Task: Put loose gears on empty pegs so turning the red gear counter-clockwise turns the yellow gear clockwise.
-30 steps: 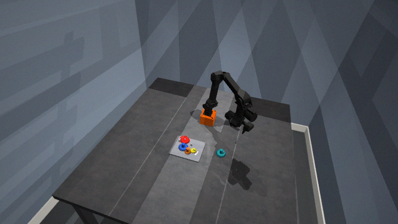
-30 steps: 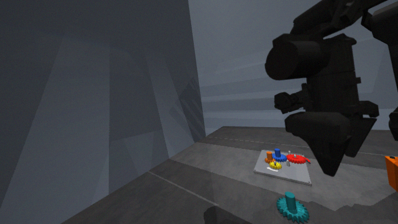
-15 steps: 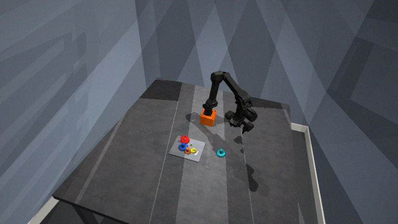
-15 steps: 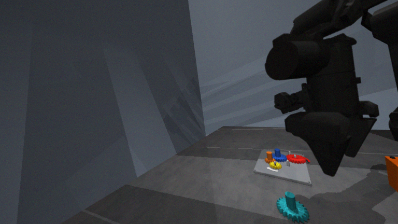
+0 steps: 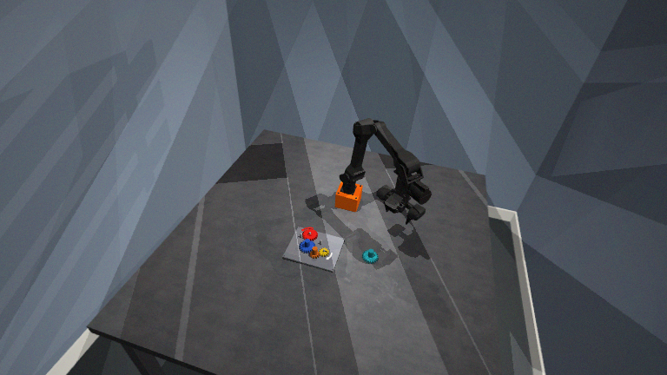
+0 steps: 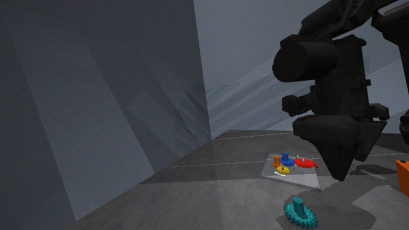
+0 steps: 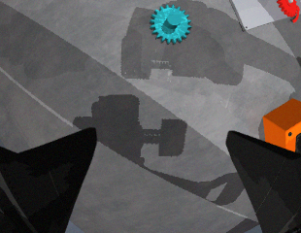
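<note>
The grey board carries the red gear and the small yellow gear. A blue gear sits beside the red one, and a small orange gear between blue and yellow. They look low on the board; exact tooth contact is too small to tell. Two short pegs show bare. A teal gear stands on the table off the board. My gripper is open and empty, high above the table, away from the board.
The orange arm base stands behind the board. The teal gear's handle points up. Shadows of the arm fall across the dark table around the teal gear.
</note>
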